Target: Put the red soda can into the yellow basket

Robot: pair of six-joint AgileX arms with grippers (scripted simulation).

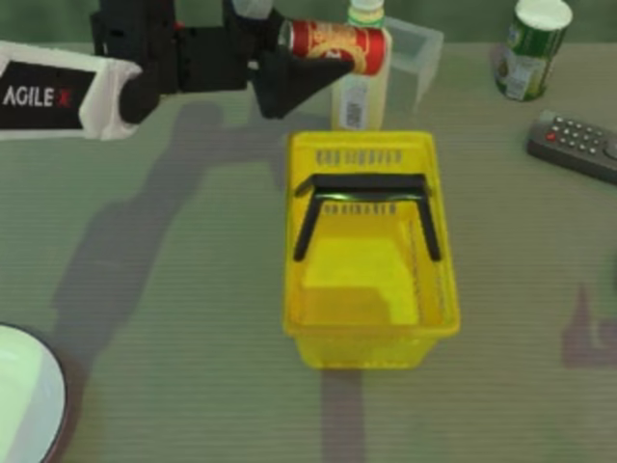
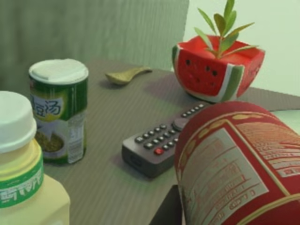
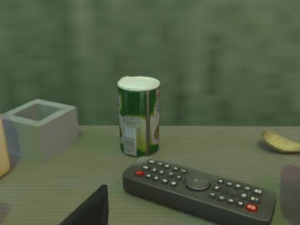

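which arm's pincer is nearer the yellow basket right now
Left. The left pincer holds the red soda can just beyond the yellow basket's far rim. The right arm is out of the top view; its wrist view shows the remote and green can.

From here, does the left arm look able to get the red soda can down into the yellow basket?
Probably yes. The left tool holds the red cylindrical soda can just beyond the yellow slotted plastic basket, whose black folding handles cross only its far part, leaving the near part open from above.
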